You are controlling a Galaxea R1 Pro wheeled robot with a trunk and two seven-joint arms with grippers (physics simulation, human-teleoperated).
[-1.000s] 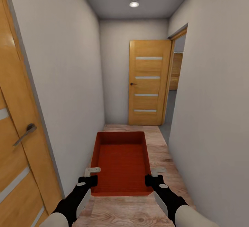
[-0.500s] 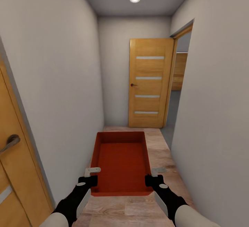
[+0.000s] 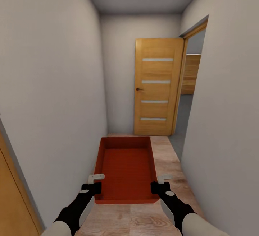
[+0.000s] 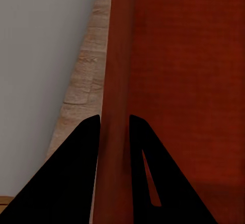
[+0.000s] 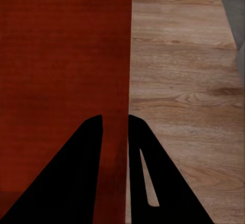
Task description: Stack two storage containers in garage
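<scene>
While both end effectors, left [image 3: 96, 181] and right [image 3: 160, 181], pinch one bin [image 3: 126, 167] by its side walls, the garage looks ahead; stacking remains.

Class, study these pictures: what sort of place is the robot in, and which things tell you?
Most likely a narrow indoor hallway: plain pale walls close on both sides, a wood-plank floor, and a tan slatted door standing open at the far end.

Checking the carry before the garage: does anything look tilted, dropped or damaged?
Nothing stands out. The storage container sits level, its side walls pinched by the left hand and right hand, empty and intact.
</scene>
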